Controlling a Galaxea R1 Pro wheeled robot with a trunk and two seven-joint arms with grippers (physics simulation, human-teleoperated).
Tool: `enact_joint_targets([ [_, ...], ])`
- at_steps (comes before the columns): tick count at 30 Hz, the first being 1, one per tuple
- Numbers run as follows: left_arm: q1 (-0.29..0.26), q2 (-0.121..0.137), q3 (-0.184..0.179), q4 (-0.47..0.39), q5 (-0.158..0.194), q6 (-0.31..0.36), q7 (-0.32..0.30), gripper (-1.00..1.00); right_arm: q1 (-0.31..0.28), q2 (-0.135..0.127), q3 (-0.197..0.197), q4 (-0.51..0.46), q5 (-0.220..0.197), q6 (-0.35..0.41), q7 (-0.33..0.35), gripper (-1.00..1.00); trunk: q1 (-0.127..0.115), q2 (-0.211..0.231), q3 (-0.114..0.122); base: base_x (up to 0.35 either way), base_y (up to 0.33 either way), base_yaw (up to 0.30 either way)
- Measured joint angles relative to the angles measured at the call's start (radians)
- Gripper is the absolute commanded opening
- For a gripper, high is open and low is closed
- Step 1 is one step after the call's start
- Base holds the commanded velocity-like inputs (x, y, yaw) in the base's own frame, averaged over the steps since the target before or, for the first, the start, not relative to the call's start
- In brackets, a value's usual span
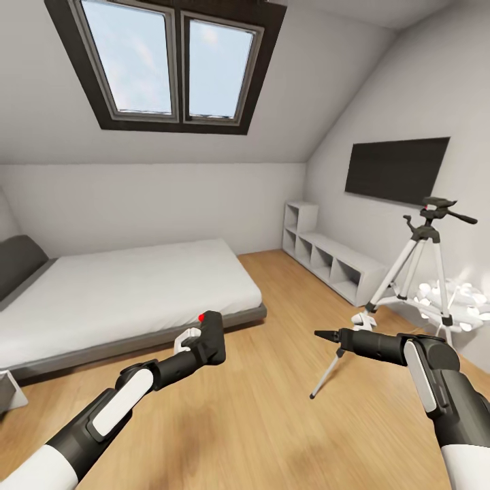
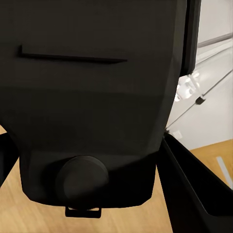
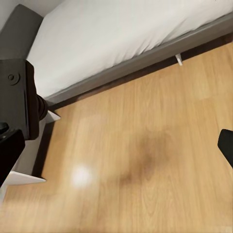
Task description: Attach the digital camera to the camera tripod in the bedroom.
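Note:
The digital camera (image 1: 212, 339), a small black box with a red dot on top, sits in my left gripper (image 1: 199, 344), which is shut on it above the wood floor in front of the bed. Up close in the left wrist view, the camera's dark body (image 2: 92, 97) stands between the fingers (image 2: 194, 189). The camera tripod (image 1: 423, 269) stands at the right by the wall, head and pan handle bare. My right gripper (image 1: 327, 335) hangs open and empty left of the tripod, pointing toward the camera (image 3: 17, 97); its fingertips (image 3: 8, 150) are wide apart.
The low grey bed (image 1: 122, 292) with white mattress fills the left. A white cubby shelf (image 1: 333, 262) and a dark wall screen (image 1: 398, 170) line the right wall. A white clustered ornament (image 1: 463, 303) sits behind the tripod. A skylight (image 1: 170, 61) is overhead.

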Motion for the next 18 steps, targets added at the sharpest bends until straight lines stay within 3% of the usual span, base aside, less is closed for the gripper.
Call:
enact_joint_targets([
  [18, 0.0, 0.0, 0.001, 0.0, 0.0, 0.0, 0.0, -1.0, 0.0, 0.0, -0.001, 0.0, 0.0, 0.0, 0.0, 1.0, -0.069, 0.126, 0.056, 0.0, 0.0, 0.0],
])
